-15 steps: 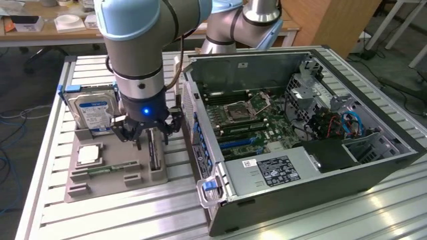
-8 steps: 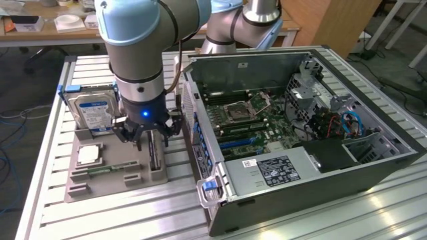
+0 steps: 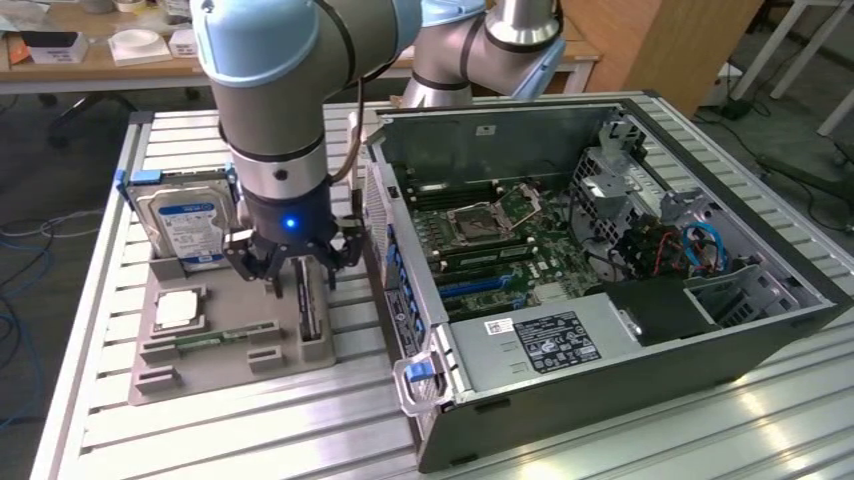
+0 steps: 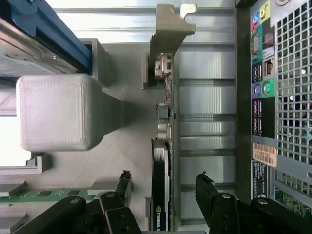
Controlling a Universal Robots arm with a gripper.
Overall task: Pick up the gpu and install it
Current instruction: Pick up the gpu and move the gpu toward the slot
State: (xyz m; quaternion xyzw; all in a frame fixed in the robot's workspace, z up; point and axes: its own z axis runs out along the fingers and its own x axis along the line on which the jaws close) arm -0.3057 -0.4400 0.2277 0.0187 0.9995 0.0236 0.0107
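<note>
One pincer (image 3: 302, 282) (image 4: 164, 175) is hanging released, its two fingers (image 4: 209, 195) straddling the single gpu (image 3: 304, 310) (image 4: 163, 146). The gpu is standing on edge in one grey holder (image 3: 214, 365) at the exterior view's left-centre, beside one open computer case (image 3: 601, 300). The pincer is covering part of the card there.

Got a slatted aluminium bench (image 3: 267, 440) up front, wooden desk (image 3: 80, 72) with white clutter along the back, tall wooden panel (image 3: 667, 40) nearby, grey floor (image 3: 40, 160), loose cables (image 3: 24, 238) lying around.
</note>
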